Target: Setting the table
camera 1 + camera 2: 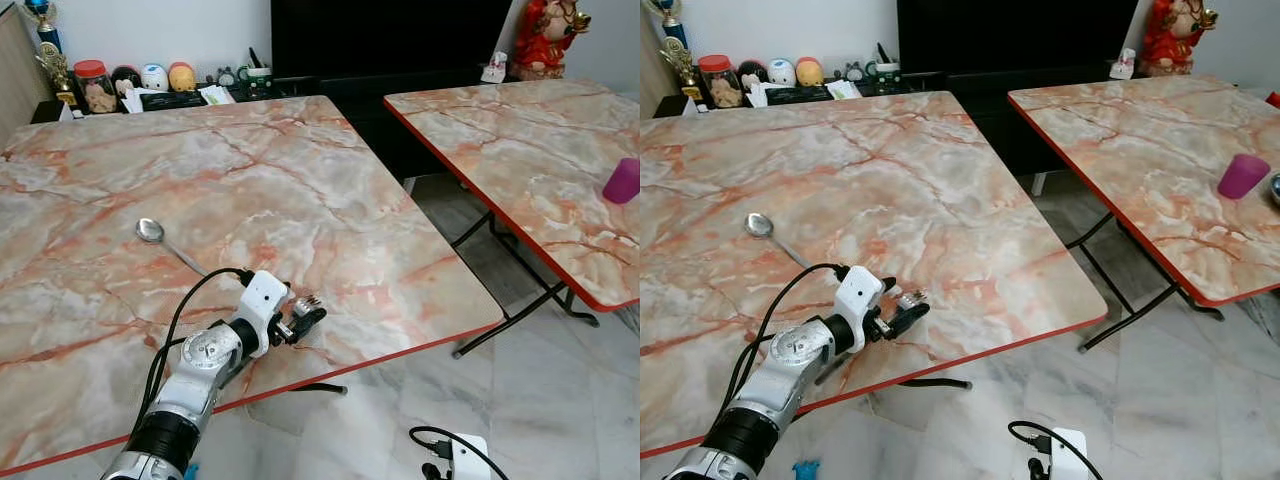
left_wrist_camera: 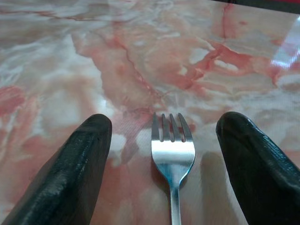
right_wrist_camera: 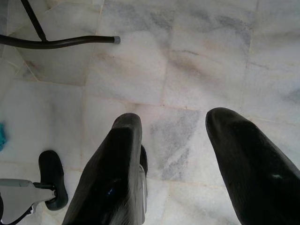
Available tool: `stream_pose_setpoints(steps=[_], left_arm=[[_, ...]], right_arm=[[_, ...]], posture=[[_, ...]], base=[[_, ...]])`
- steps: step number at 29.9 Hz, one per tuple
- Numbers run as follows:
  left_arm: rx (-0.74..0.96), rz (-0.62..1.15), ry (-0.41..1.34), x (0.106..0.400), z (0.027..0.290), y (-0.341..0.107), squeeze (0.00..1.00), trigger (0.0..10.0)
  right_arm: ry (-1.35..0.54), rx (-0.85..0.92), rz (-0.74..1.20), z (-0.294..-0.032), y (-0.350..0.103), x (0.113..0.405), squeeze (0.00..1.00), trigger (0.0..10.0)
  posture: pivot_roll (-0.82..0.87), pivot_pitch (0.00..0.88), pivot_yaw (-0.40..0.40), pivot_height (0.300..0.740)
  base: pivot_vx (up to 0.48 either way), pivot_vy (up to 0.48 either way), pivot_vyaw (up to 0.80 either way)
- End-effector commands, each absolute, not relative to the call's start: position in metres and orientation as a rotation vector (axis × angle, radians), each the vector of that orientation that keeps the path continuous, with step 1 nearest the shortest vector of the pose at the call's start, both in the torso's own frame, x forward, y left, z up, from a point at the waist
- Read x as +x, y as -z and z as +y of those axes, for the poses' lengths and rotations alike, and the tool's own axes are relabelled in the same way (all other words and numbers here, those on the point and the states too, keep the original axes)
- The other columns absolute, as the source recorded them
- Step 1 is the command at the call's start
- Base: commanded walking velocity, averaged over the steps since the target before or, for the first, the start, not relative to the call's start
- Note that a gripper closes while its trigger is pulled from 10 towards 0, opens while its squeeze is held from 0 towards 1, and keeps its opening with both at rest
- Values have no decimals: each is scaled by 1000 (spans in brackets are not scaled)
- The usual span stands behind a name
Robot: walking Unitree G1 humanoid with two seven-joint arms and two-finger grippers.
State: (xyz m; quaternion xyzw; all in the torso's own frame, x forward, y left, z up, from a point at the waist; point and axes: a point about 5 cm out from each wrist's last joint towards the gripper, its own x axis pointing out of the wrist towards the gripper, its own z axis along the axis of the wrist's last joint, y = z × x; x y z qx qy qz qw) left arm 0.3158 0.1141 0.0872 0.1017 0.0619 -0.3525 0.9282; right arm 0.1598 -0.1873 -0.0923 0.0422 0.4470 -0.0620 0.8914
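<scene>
Marble-patterned in pink and orange with a red rim, the near folding table [image 1: 330,180] is carrying the work. Closest in, the left gripper [image 1: 305,318] is hovering low over the tabletop close to its front edge, and its two black fingers [image 2: 70,173] are standing spread apart, clamping nothing. A silver metal fork [image 2: 172,152] is lying flat on the marble between those fingers, tines pointing away from the wrist, with a gap showing on each side (so no contact that I can see). Just behind the gripper, toward the table's middle, a silver metal spoon [image 1: 165,242] is lying with its round bowl at the far end. Further off, a second marble-patterned table [image 1: 540,160] is standing to the gripper's right across a gap of floor, bearing a purple plastic cup [image 1: 1243,176]. Beyond both, a low shelf of jars and trinkets [image 1: 150,85] is lining the wall.

The right gripper [image 3: 173,154] is hanging idle over the grey floor tiles [image 3: 187,70], fingers apart.

Judging by this, the fork-placing step is in hand: either the fork is being released or it is about to be pinched. A next move would call for lifting clear without nudging it, or closing squarely on the handle.
</scene>
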Motion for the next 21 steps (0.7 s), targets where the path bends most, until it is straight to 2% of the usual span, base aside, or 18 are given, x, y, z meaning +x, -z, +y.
stream_pose_setpoints(steps=[1, 13, 14, 15, 16, 17, 21], left_arm=[[227, 143, 728, 316, 113, -84, 0, 10000], [254, 199, 724, 316, 113, -75, 0, 10000], [254, 204, 725, 316, 113, -75, 0, 9176], [252, 206, 725, 316, 112, -74, 0, 1725], [252, 206, 725, 316, 112, -74, 0, 1725], [248, 205, 724, 316, 112, -74, 0, 0], [242, 204, 729, 315, 111, -74, 0, 0]], right_arm=[[134, 87, 936, -189, 93, 158, 0, 10000], [137, 90, 935, -188, 93, 158, 0, 10000], [137, 90, 935, -188, 93, 158, 0, 10000], [137, 90, 935, -188, 93, 158, 0, 10000], [137, 90, 935, -188, 93, 158, 0, 10000], [137, 90, 935, -188, 93, 158, 0, 10000], [136, 89, 936, -188, 93, 158, 0, 10000]], posture=[[95, 17, -70, 740], [93, 10, -67, 740], [93, 10, -67, 740], [95, 10, -67, 740], [95, 10, -67, 740], [95, 10, -67, 740], [95, 12, -69, 740]], base=[[0, 0, 0], [0, 0, 0], [0, 0, 0], [0, 0, 0], [0, 0, 0], [0, 0, 0], [0, 0, 0]])
